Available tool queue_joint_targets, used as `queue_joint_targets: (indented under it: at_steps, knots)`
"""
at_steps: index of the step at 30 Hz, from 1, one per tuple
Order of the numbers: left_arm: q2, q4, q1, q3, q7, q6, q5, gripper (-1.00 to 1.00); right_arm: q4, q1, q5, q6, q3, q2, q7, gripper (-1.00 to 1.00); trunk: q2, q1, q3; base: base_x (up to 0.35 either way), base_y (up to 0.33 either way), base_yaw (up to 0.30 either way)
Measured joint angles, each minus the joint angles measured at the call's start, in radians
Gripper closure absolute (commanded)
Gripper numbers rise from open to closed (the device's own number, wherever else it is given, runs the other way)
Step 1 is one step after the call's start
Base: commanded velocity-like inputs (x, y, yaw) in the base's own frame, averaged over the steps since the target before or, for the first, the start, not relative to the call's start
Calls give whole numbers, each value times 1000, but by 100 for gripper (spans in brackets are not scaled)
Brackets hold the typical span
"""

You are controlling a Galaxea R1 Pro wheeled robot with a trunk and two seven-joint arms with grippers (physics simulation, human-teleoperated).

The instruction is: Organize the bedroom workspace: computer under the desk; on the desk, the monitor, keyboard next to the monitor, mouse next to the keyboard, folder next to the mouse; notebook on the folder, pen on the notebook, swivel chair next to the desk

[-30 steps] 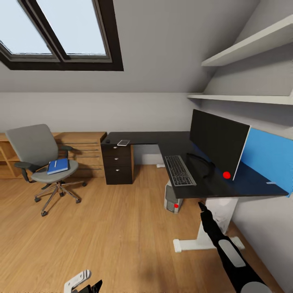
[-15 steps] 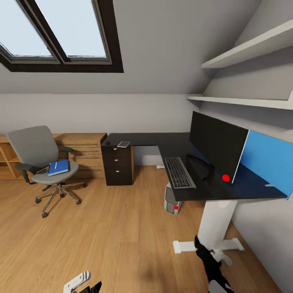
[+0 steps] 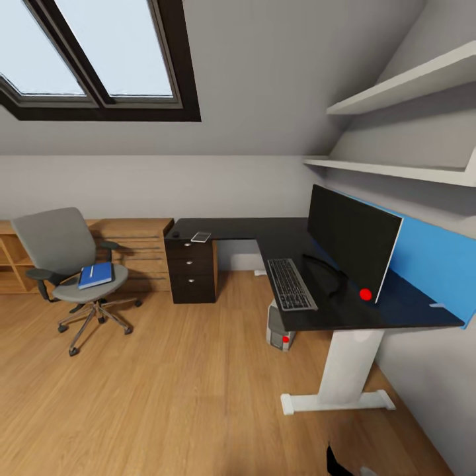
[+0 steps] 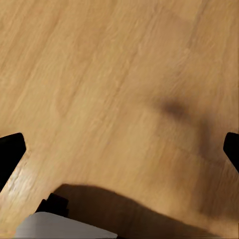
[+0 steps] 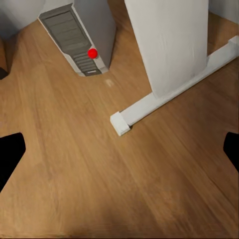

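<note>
Blue folder (image 3: 95,274) on swivel chair (image 3: 69,264) seat, well apart from desk (image 3: 277,241). Both grippers' fingers spread, holding nothing: left gripper (image 4: 119,149), right gripper (image 5: 119,154).

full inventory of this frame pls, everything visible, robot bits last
desk: 1, glossy black L-shaped top, white leg, by the right wall
monitor: 1, black screen, on the desk
keyboard: 1, dark grey, on the desk in front of the monitor
small flat item: 1, pale, on the desk above the drawers; identity unclear
computer: 1, grey tower, on the floor under the desk
swivel chair: 1, grey, away from the desk at left
folder: 1, blue, on the chair seat
dresser: 1, light wood, behind the chair
shelves: 2, white, on the right wall
skylights: dark-framed, upper left
left pincer: open, over bare floor
right pincer: open, above the floor near the desk leg
</note>
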Motion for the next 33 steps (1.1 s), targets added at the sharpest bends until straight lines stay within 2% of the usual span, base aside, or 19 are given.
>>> queue_joint_targets:
  at_steps: [1,3,6,13,33]
  knots:
    - [0,17,0,0,-1,-8,-27,-100,1,3,0,1,0,0,-1,-100,7,-4,3,0,0,0]
    - [-1,38,0,1,-3,-21,-53,-100,1,7,1,3,0,1,-4,-100,21,-12,9,0,0,0]
    - [-2,62,0,1,-3,-57,-71,-100,2,13,0,5,-1,0,-20,-100,42,-23,19,0,0,0]
    - [-2,86,0,0,-4,-103,-79,-100,2,31,0,5,-1,3,-75,-100,91,-50,41,0,0,0]
    - [0,89,0,1,-4,-111,-78,-100,2,33,0,5,-1,3,-85,-100,231,-127,104,0,0,0]
